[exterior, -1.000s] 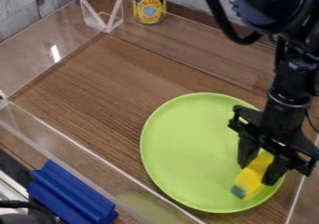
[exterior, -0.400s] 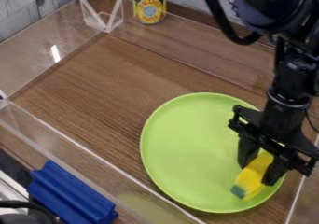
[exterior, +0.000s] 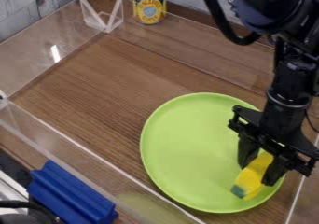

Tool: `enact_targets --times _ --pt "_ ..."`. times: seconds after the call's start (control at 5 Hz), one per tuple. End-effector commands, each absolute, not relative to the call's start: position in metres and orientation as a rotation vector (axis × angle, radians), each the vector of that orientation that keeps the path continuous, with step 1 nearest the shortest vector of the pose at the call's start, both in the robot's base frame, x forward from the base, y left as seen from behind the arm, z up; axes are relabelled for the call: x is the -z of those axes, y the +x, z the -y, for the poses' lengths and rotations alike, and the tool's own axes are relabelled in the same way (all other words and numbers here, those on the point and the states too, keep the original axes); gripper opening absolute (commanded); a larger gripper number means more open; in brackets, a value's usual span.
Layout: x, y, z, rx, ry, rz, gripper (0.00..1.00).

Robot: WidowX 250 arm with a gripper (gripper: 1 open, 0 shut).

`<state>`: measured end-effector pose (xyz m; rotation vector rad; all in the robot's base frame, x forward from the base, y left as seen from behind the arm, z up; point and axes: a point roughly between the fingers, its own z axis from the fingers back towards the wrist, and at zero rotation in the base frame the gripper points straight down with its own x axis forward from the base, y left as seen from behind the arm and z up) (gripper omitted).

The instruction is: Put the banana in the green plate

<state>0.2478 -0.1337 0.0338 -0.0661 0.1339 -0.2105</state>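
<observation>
A large lime-green plate [exterior: 187, 153] lies on the wooden table at the lower right. Over its right side stands my black gripper [exterior: 259, 162], pointing down and shut on the yellow banana [exterior: 251, 180]. The banana hangs tilted between the fingers, its greenish lower tip [exterior: 240, 190] at or just above the plate's surface near the right rim. Whether it touches the plate I cannot tell.
A clear plastic wall [exterior: 37, 125] runs around the table. A yellow-labelled can [exterior: 149, 8] sits at the back. A blue block [exterior: 69, 198] lies at the front left, outside the wall.
</observation>
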Motion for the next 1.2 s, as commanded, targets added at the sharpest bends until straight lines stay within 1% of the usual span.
enact_targets --times 0.0,0.6,0.8,1.0 --pt "-0.0396 0.2468 0.1374 0.227 -0.074 -0.112 0.0" --pt "-0.0385 0.2458 0.1391 0.238 -0.076 -0.11 0.0" --pt "-0.0406 0.244 0.1367 0.24 -0.072 -0.111 1.0" --pt "-0.0447 0.2445 0.1346 0.24 -0.068 -0.113 1.0"
